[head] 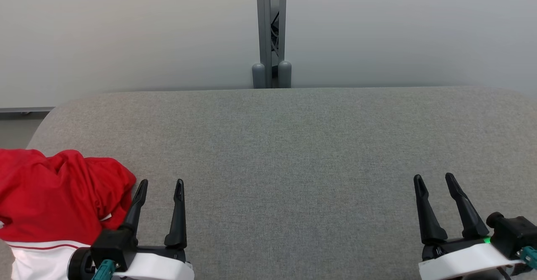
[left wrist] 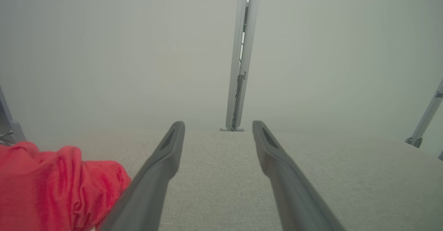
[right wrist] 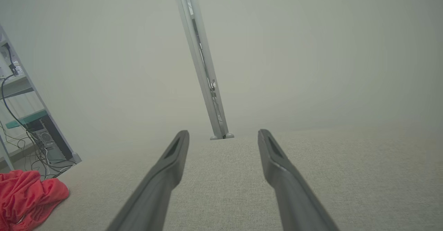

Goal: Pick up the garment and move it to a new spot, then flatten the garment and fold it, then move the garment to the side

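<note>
Garment (head: 54, 192) bunched at our left on the table (head: 285, 145).
Our left gripper (head: 161, 182), jaws spread, sits just beside it; our right gripper (head: 433, 176), likewise spread, is well apart.

I find nothing to read here. No lettering, number or brand shows on the garment (head: 54, 192) at my nine o'clock, on the grey surface (head: 293, 145) before me, or on the post (head: 264, 28) at twelve o'clock.
</note>
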You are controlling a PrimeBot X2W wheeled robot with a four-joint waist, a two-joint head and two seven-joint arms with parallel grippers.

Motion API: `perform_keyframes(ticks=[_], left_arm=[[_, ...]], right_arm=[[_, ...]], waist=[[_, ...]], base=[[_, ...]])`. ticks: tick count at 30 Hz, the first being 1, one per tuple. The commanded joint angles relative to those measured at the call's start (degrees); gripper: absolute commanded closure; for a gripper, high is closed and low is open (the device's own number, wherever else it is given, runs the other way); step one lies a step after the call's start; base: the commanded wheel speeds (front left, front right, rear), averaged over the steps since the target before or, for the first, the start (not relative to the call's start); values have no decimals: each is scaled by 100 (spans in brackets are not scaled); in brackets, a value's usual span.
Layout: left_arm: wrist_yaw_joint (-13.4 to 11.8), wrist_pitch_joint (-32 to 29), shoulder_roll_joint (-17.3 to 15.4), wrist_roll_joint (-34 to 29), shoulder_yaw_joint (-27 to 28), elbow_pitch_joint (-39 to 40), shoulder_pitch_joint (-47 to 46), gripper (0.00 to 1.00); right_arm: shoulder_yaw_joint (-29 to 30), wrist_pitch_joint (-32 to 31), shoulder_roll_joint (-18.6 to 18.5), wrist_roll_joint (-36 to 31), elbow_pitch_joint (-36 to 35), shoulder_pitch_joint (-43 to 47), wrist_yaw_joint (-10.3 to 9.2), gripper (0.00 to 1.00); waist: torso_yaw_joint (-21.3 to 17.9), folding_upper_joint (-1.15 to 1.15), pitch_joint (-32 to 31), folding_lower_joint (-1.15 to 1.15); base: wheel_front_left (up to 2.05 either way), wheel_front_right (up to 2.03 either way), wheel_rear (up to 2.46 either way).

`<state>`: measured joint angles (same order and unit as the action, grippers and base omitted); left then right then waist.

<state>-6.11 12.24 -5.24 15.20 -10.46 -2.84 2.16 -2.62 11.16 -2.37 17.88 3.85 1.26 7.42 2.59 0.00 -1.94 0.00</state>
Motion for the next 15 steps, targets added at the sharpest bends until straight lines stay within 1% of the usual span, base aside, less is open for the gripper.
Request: perform_keyframes(ticks=[1,7,15], left_arm=[[-34,47,-38,-149,8,58,40,0],[-21,96,-53,-383,-15,26,57,0],[-72,165,-60,-780,-37,77,89,0]], right_arm=[[-7,61,-51,-144,-37,-21,10,0],[-37,132,-56,-395,-21,-4,11,0],[-185,232,-62,-685,107,29,11,0]], waist=[[3,0,-1,0],[18,0,-12,0],[62,0,-50,0]], base=[[0,0,0],[0,0,0],[0,0,0]])
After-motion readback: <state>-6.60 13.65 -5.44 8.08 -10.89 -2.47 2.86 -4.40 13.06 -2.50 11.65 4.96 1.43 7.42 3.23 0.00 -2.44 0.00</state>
